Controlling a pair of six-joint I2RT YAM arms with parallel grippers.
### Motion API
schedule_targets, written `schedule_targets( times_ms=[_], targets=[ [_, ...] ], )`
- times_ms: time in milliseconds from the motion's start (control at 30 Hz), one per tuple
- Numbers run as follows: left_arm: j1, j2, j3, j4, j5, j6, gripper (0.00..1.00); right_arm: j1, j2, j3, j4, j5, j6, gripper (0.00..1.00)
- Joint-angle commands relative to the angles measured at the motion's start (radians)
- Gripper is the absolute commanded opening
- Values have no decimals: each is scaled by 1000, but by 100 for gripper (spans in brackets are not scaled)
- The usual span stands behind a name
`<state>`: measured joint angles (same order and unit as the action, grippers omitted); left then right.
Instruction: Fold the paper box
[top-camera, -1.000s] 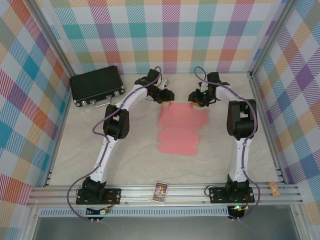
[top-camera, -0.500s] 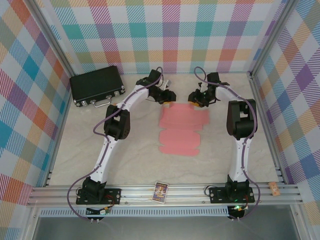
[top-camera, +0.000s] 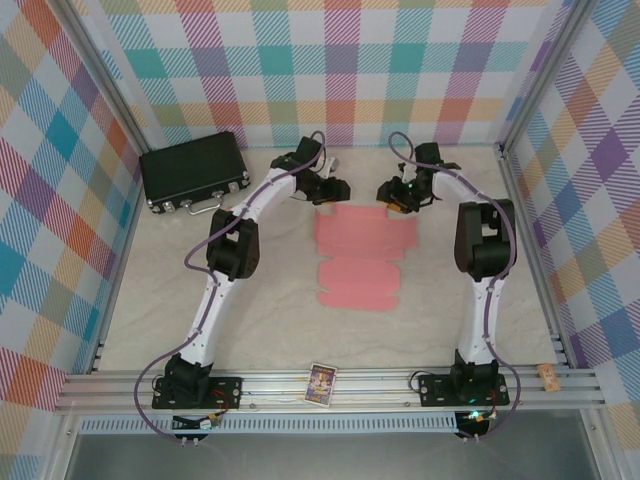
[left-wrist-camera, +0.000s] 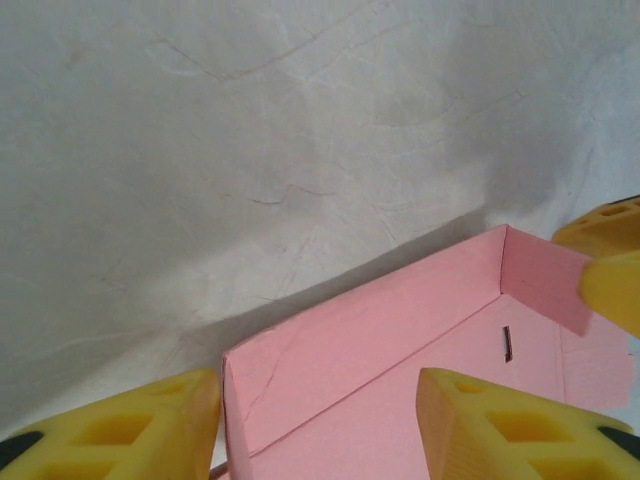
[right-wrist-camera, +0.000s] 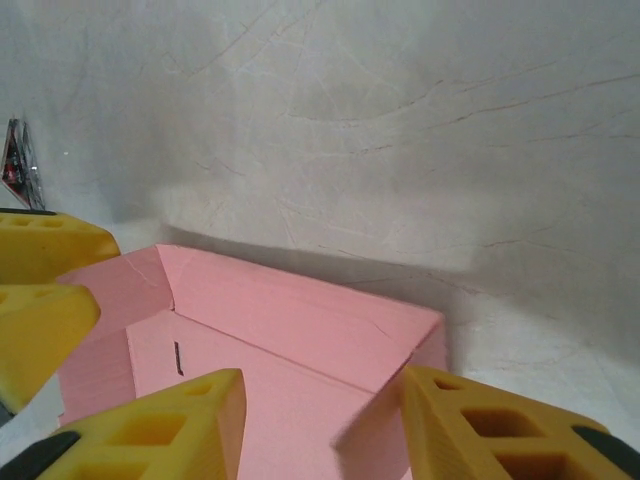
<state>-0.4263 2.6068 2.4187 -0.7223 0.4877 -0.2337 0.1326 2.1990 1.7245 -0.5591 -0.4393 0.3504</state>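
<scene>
The paper box (top-camera: 362, 255) is a salmon-pink sheet with flaps, lying flat mid-table with its far strip folded upright. My left gripper (top-camera: 328, 192) is at its far left corner and my right gripper (top-camera: 395, 195) at its far right corner. In the left wrist view the raised wall (left-wrist-camera: 370, 330) and its corner stand between the yellow fingers (left-wrist-camera: 500, 430) of the left gripper (left-wrist-camera: 320, 430), jaws apart and not pinching. In the right wrist view the right gripper (right-wrist-camera: 320, 430) is open around the other corner (right-wrist-camera: 425, 335), and the side flap lies beside its right finger.
A black hard case (top-camera: 193, 170) with metal latches lies at the back left. A small printed card (top-camera: 320, 383) leans on the front rail, and a small tan object (top-camera: 548, 376) sits at the rail's right end. Plaid walls enclose the table on three sides.
Both grippers' jaws have widened at the box's far corners. The arms and the sheet have hardly moved.
</scene>
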Motion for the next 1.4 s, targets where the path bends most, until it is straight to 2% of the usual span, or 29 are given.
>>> schedule_targets(
  times_ms=[0, 167, 267, 467, 667, 767, 900, 1233, 1367],
  targets=[
    [18, -117, 30, -38, -48, 31, 57, 6, -101, 17, -37, 39, -33, 48],
    [21, -192, 18, -89, -115, 71, 66, 6, -191, -31, -57, 119, -61, 53],
    [20, -269, -54, -112, -184, 88, 69, 6, -261, -102, -57, 160, -78, 55],
    [0, -509, -393, -92, -331, 79, 70, 2, -423, -319, -24, 170, -102, 56],
    [-39, -741, -780, 14, -411, -42, 68, 1, -557, -538, 0, 177, -88, 58],
    [-59, -821, -922, 81, -400, -88, 71, 2, -595, -621, 20, 160, -65, 59],
    [-73, -833, -1034, 158, -306, -135, 72, 1, -608, -697, 69, 123, -44, 59],
    [-83, -772, -1128, 344, -245, -251, 72, 1, -556, -750, 175, 141, 27, 52],
    [-85, -715, -1107, 353, -216, -274, 68, 2, -514, -740, 192, 127, 43, 48]
  ],
)
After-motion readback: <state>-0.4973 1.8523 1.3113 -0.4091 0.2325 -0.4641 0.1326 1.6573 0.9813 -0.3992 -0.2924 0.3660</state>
